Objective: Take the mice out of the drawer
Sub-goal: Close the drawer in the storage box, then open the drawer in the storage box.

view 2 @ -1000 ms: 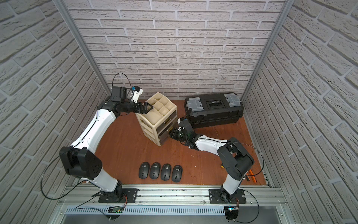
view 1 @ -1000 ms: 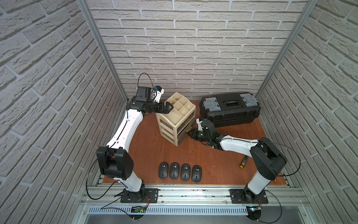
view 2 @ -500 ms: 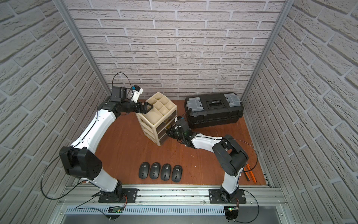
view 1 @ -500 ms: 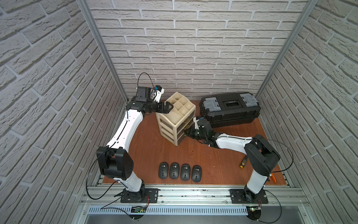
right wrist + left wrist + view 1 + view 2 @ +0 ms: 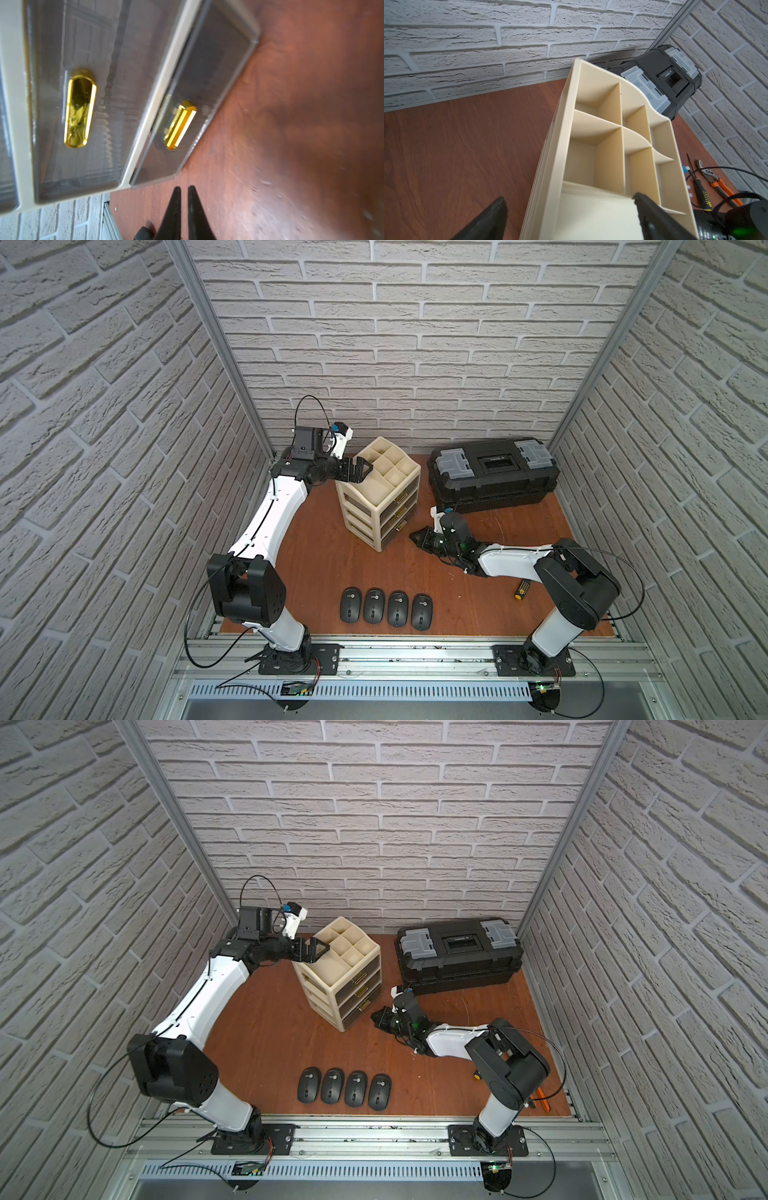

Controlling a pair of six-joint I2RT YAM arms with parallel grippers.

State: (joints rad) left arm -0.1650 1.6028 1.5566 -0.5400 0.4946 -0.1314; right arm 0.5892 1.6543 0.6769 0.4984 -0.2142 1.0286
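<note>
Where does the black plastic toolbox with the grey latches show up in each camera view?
Top views: the black plastic toolbox with grey latches lies against the back wall, to the right of the beige plastic drawer organizer in both.
Left wrist: toolbox beyond the organizer's open compartments.
Right wrist: not in it; only the organizer's drawer fronts.
Shared landmark: the organizer.

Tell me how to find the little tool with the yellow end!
Start at the big black toolbox by the back wall, then come forward past the robot's right arm. The tool lies near orange-handled pliers on the wooden floor: a stubby black handle with a yellow end, unlike the four mice.
</note>
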